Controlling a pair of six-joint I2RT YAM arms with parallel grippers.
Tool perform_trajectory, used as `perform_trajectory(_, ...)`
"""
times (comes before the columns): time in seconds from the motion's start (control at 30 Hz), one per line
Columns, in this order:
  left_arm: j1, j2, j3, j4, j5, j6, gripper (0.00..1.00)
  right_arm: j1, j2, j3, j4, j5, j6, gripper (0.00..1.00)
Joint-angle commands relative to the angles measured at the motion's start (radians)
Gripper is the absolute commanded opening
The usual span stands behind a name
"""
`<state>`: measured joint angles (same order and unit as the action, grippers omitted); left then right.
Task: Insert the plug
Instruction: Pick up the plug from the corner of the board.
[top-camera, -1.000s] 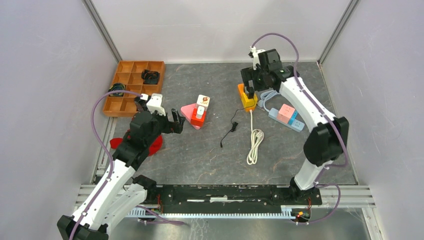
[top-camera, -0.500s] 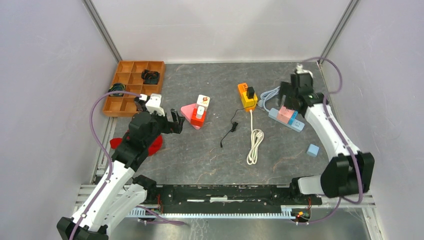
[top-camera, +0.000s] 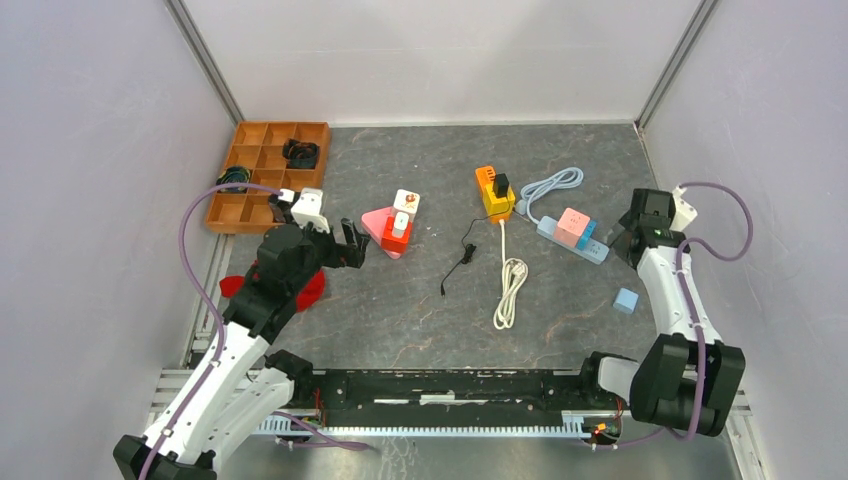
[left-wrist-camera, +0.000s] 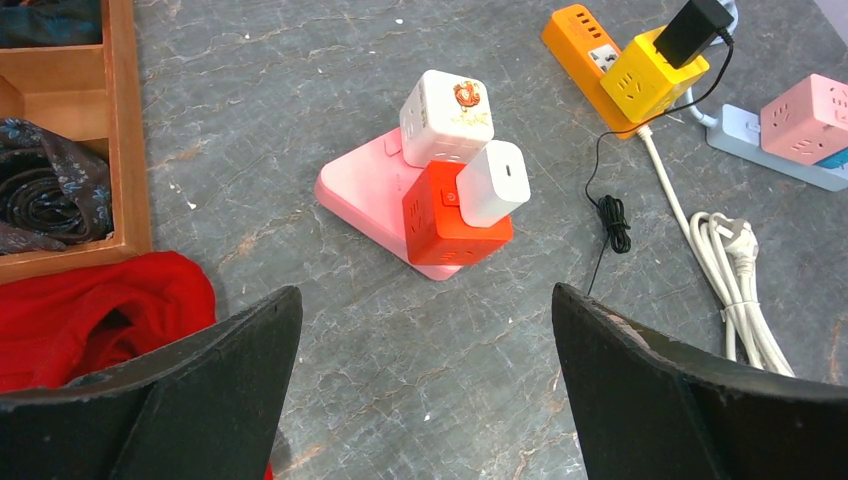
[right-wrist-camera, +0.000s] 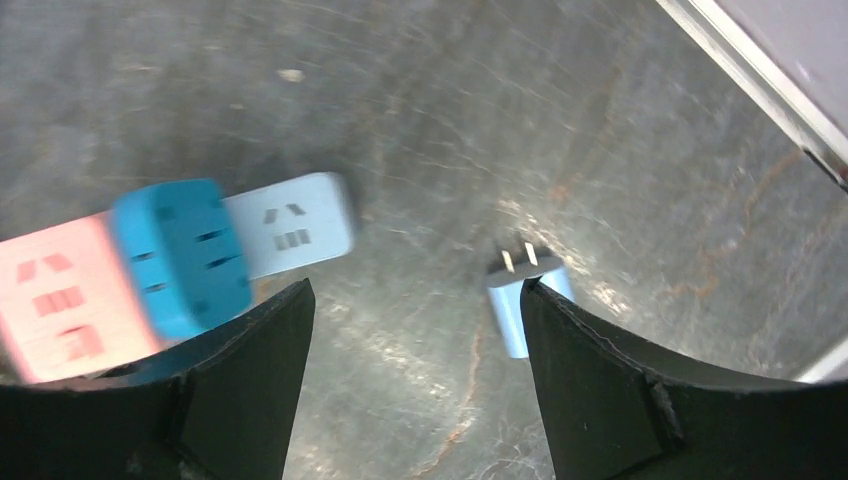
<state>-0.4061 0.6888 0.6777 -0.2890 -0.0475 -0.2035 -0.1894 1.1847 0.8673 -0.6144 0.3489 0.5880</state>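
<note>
A small light blue plug (top-camera: 626, 300) lies on the table at the right, prongs showing in the right wrist view (right-wrist-camera: 512, 312). A pale blue power strip (top-camera: 598, 250) left of it carries a pink cube (top-camera: 571, 226) and a blue cube (top-camera: 588, 232); its bare end (right-wrist-camera: 290, 222) shows in the right wrist view. My right gripper (top-camera: 628, 250) is open and empty (right-wrist-camera: 415, 300), held above the table between the strip's end and the plug. My left gripper (top-camera: 350, 245) is open and empty (left-wrist-camera: 425, 320), short of the pink base (left-wrist-camera: 355, 190) with its red cube (left-wrist-camera: 455, 215).
A yellow cube (top-camera: 497, 203) on an orange strip (top-camera: 485, 178) holds a black adapter (top-camera: 501, 185). A coiled white cable (top-camera: 510, 285) and thin black cable (top-camera: 462, 255) lie mid-table. A wooden tray (top-camera: 262, 170) and red cloth (top-camera: 312, 288) are left. The cell's edge rail (right-wrist-camera: 760, 90) is near the plug.
My right arm has swung from the yellow cube at the back to the right side, over the strip's end. The light blue plug has come into view. The left arm has not moved.
</note>
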Motion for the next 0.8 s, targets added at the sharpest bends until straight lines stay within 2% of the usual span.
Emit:
perform_trajectory(0.0,-0.004,0.003,-0.007,0.038,0.002,0.048,1.00,-0.057,-0.002,-0.066,0.005,0.091,0.108,0.81)
perform_trajectory(0.3,-0.014,0.030,-0.013,0.039,0.000,0.050,1.00,-0.124,0.016,-0.188,0.092,0.088,0.215,0.79)
perform_trajectory(0.4,-0.020,0.043,-0.006,0.036,0.001,0.055,1.00,-0.125,0.030,-0.222,0.129,0.049,0.253,0.85)
perform_trajectory(0.53,-0.021,0.042,-0.009,0.053,-0.004,0.055,1.00,-0.128,0.059,-0.226,0.108,0.027,0.284,0.85)
perform_trajectory(0.77,-0.022,0.005,-0.020,0.056,-0.069,0.064,1.00,-0.128,0.098,-0.255,0.128,0.003,0.231,0.85)
